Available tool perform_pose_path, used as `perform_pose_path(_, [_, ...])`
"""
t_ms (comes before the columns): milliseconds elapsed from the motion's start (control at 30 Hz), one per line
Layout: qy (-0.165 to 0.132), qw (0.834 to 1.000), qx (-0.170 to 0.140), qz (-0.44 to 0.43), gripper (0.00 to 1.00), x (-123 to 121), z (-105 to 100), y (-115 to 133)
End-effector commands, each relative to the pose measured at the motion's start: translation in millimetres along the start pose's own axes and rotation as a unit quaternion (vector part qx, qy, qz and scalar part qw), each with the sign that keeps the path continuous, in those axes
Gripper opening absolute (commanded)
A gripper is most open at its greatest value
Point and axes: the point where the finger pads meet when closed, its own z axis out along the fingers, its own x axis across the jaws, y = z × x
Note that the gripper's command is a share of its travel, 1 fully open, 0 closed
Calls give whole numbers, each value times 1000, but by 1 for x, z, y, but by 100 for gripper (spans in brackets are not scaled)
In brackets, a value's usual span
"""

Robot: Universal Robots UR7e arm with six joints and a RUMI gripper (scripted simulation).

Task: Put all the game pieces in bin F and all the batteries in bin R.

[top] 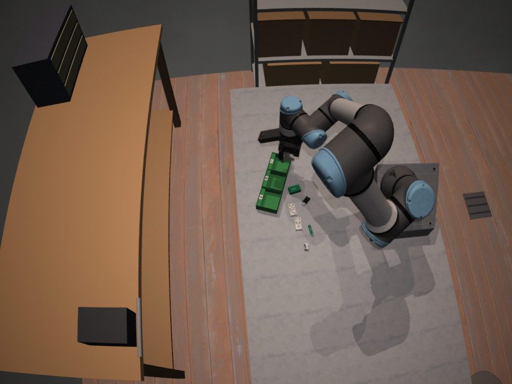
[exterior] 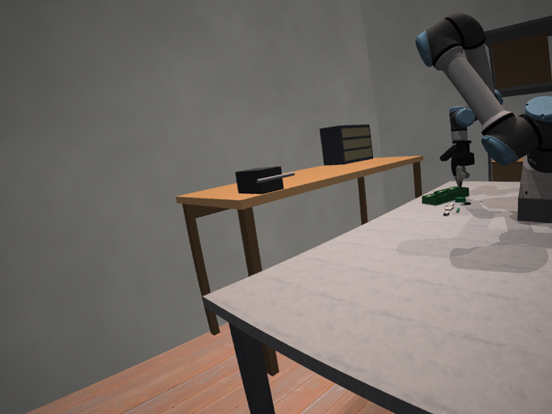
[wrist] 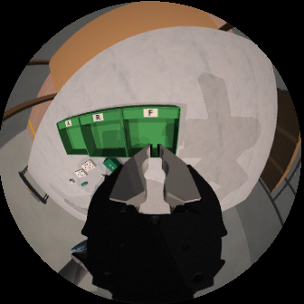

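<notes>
A green tray of three bins marked A, R and F lies on the grey table. My gripper hangs just above bin F, with its fingers shut. I see nothing between the tips. On the table beside the tray lie a green block battery, a small black piece, two white dominoes, a thin green battery and a small white piece.
The arm's base block stands at the table's right side. A shelf with brown boxes is behind the table. An orange bench with two black boxes stands to the left.
</notes>
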Motion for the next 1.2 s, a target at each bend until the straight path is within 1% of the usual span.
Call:
perform_pose_path(0, [0, 1000, 1, 0, 4, 0, -7, 0])
perform_pose_path(200, [0, 1000, 1, 0, 4, 0, -29, 0])
perform_pose_path(467, [0, 1000, 1, 0, 4, 0, -29, 0])
perform_pose_path(800, [0, 1000, 1, 0, 4, -50, -29, 0])
perform_pose_path(867, [0, 1000, 1, 0, 4, -50, -29, 0])
perform_pose_path(1100, [0, 1000, 1, 0, 4, -84, -29, 0])
perform_pose_path(1167, [0, 1000, 1, 0, 4, -84, -29, 0])
